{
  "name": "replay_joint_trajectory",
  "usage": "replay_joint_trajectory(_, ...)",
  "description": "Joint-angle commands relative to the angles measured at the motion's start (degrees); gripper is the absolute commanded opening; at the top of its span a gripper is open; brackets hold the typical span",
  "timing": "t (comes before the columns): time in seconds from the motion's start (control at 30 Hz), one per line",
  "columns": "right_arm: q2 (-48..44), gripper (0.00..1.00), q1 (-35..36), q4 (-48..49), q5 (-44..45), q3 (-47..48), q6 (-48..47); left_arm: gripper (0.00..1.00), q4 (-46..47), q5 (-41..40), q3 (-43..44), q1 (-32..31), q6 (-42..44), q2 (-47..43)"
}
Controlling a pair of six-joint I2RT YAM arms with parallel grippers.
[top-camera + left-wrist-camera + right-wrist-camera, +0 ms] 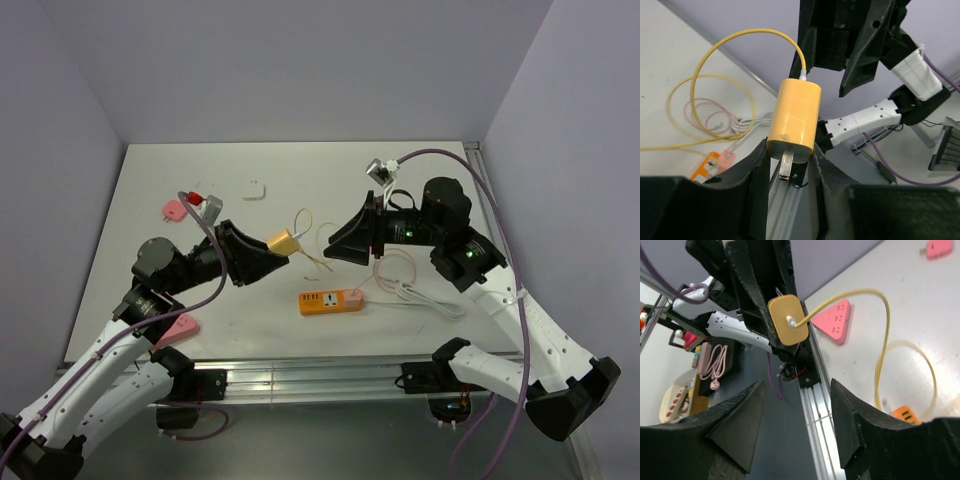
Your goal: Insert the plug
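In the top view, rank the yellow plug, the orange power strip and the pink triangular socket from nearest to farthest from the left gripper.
1. Yellow plug: held in the left gripper.
2. Orange power strip: nearer the front, rightward.
3. Pink triangular socket: front left, by the arm.

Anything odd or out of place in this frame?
The plug hangs midair in the left gripper with its prongs facing back toward the wrist, not outward. It likely can't enter the strip that way. Nothing looks damaged.
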Motion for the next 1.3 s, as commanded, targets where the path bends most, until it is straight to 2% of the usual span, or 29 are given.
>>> replay_joint_trajectory(0.0, -1.47, 0.61, 1.12, 6.73, -1.73, 0.86, -4.23, 0.0, 8.87, 5.73, -0.42, 0.43, -7.5, -0.59)
replay_joint_trajectory(0.47, 8.72, 0.61, 10.87, 4.63, 1.17, 10.69, -8.01, 0.0, 14.16, 8.45, -2.71, 0.34, -11.37, 2.4)
replay_joint_trajectory(0.77, 12.33, 0.55, 12.11, 3.67, 0.12, 12.81, -8.72, 0.0, 14.25, 8.98, -3.23, 0.43, -11.2, 2.22)
replay_joint_trajectory(1.27, 14.52, 0.53, 12.9, -0.65, 0.38, 14.04, -11.7, 0.0, 12.85, 9.16, -2.27, 0.43, -10.76, 1.43)
